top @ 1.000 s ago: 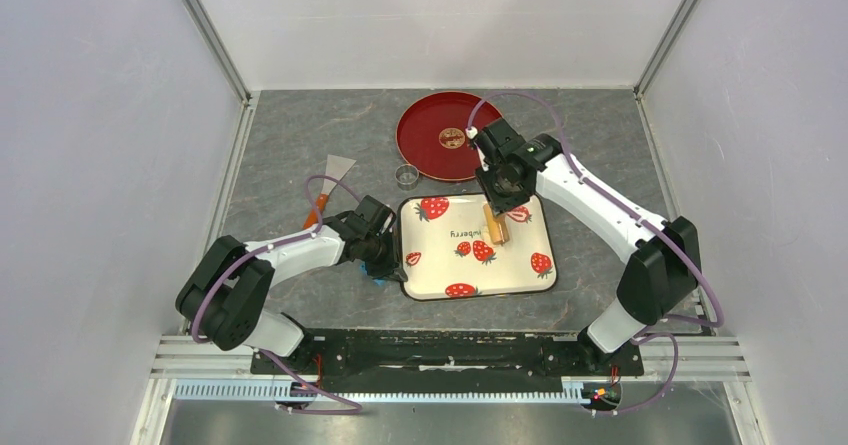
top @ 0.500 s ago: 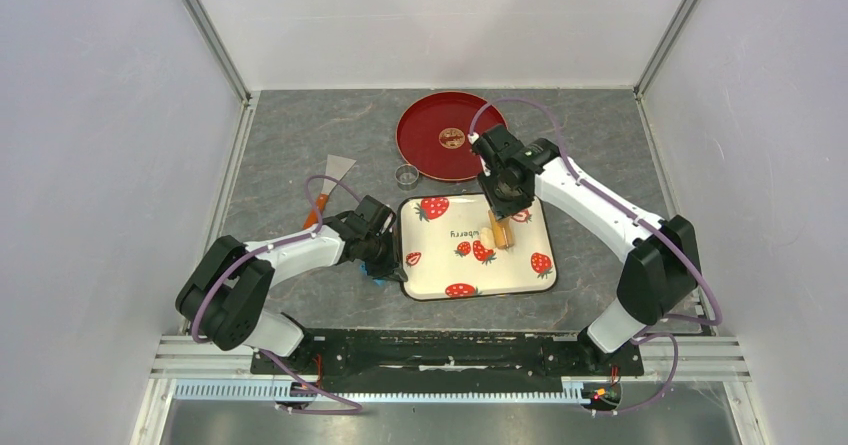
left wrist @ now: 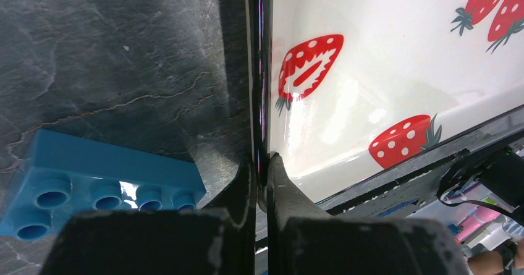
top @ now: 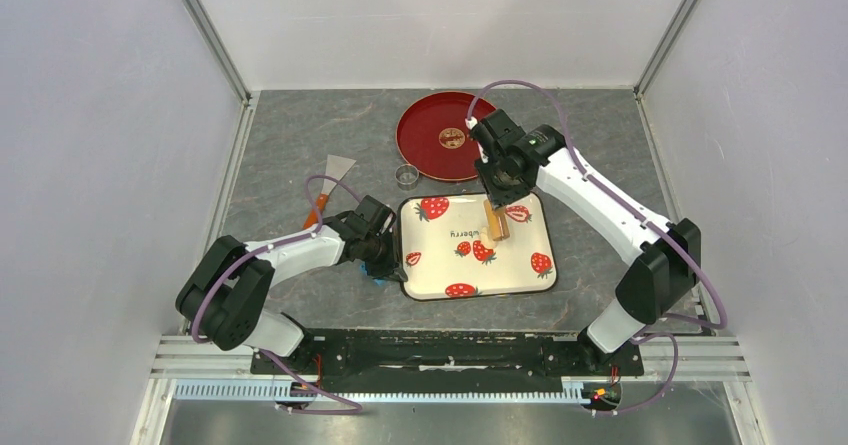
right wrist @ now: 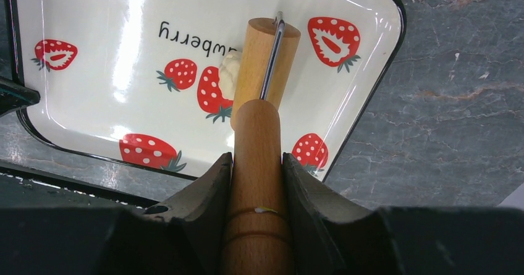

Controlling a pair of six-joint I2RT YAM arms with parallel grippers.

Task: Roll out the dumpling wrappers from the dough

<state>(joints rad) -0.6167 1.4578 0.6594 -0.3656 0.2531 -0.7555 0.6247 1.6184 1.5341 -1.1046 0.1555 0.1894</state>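
Right gripper with rolling pin stands farther from the arm bases than half a second ago, reversing a short stroke toward the near side of the tray; roller head lies back toward the tray's far edge; dough shows less beside the roller in the top view; purple cable arches higher.

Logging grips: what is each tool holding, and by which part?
Right tool grips the wooden roller by its handle; left tool pinches the strawberry tray by its rim.
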